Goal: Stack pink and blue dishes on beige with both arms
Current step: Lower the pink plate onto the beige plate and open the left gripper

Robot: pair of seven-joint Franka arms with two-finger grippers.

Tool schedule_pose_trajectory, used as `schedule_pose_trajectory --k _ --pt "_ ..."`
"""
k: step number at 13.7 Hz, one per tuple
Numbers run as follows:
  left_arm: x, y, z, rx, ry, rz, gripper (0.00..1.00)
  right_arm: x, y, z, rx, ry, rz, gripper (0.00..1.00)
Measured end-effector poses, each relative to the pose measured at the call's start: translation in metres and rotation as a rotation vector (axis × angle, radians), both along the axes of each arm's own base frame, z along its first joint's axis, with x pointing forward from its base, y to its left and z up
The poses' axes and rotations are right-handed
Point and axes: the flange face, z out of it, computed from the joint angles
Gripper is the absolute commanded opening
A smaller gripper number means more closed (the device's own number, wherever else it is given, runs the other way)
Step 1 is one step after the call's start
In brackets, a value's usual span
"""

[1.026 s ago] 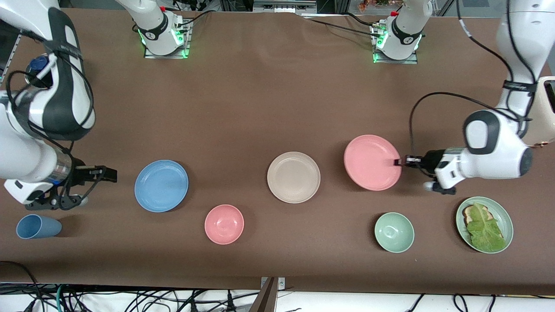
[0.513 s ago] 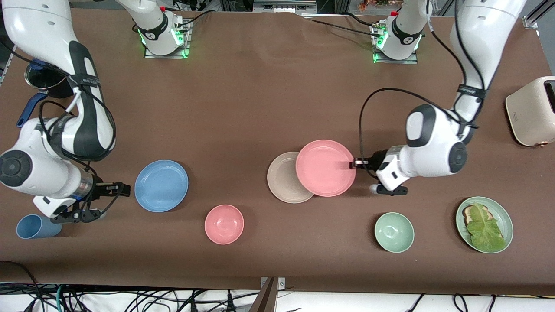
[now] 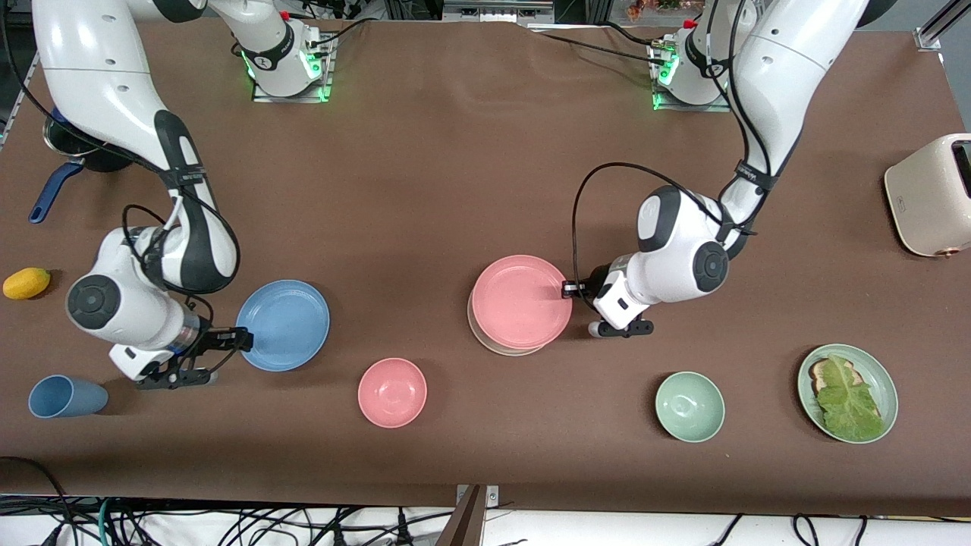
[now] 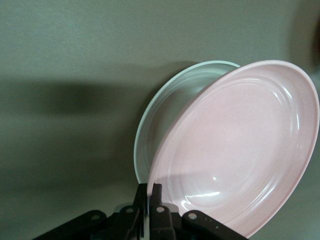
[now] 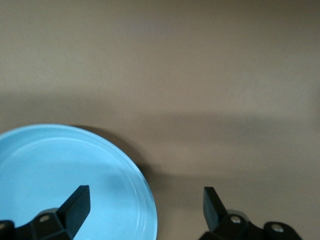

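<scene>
The pink plate (image 3: 522, 302) hangs tilted just over the beige plate (image 3: 507, 351) and covers most of it. My left gripper (image 3: 567, 289) is shut on the pink plate's rim at the edge toward the left arm's end. The left wrist view shows the pink plate (image 4: 240, 150) pinched in my left gripper (image 4: 149, 192), with the beige rim (image 4: 165, 105) showing beneath. The blue plate (image 3: 283, 324) lies flat on the table. My right gripper (image 3: 243, 337) is open at its rim. In the right wrist view, the blue plate's (image 5: 65, 170) edge lies between the spread fingers of my right gripper (image 5: 145, 197).
A pink bowl (image 3: 392, 392), a green bowl (image 3: 689, 406) and a green plate with lettuce (image 3: 847, 393) stand nearer the front camera. A blue cup (image 3: 67, 396) and a yellow fruit (image 3: 26, 283) lie by the right arm. A cream toaster (image 3: 933, 193) stands at the left arm's end.
My left arm has carried the pink plate from beside the beige plate to over it. My right gripper has moved down to the blue plate's rim, still open.
</scene>
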Motion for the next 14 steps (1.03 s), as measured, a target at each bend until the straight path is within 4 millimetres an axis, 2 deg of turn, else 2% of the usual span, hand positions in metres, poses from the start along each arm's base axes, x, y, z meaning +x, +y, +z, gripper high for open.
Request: schedule_pose_trajectory --k 2,5,10,11,12,13,14 --pt "-0.002 -0.006 -0.009 0.005 -0.005 0.008 0.0 -0.008 -0.001 -0.012 0.0 0.017 -0.001 1.0" --pt "-0.004 -0.01 -0.018 0.017 -0.005 0.011 0.0 -0.014 -0.002 -0.016 0.0 0.032 -0.004 0.98" --pt "-0.006 -0.014 -0.028 0.036 -0.014 0.012 0.0 -0.024 -0.006 -0.021 0.001 0.054 -0.012 0.81" --pt "-0.007 -0.015 -0.029 0.038 -0.015 0.011 0.08 -0.025 -0.006 -0.023 0.001 0.059 -0.013 0.77" --pt "-0.007 -0.015 -0.03 0.038 -0.015 0.011 0.28 -0.027 -0.007 -0.025 0.002 0.063 -0.015 0.74" --pt "-0.007 -0.015 -0.03 0.038 -0.016 0.012 0.41 -0.028 -0.007 -0.026 0.005 0.066 -0.018 0.68" --pt "-0.006 -0.014 -0.03 0.04 -0.017 0.014 0.48 -0.029 -0.007 -0.026 0.007 0.067 -0.02 0.63"
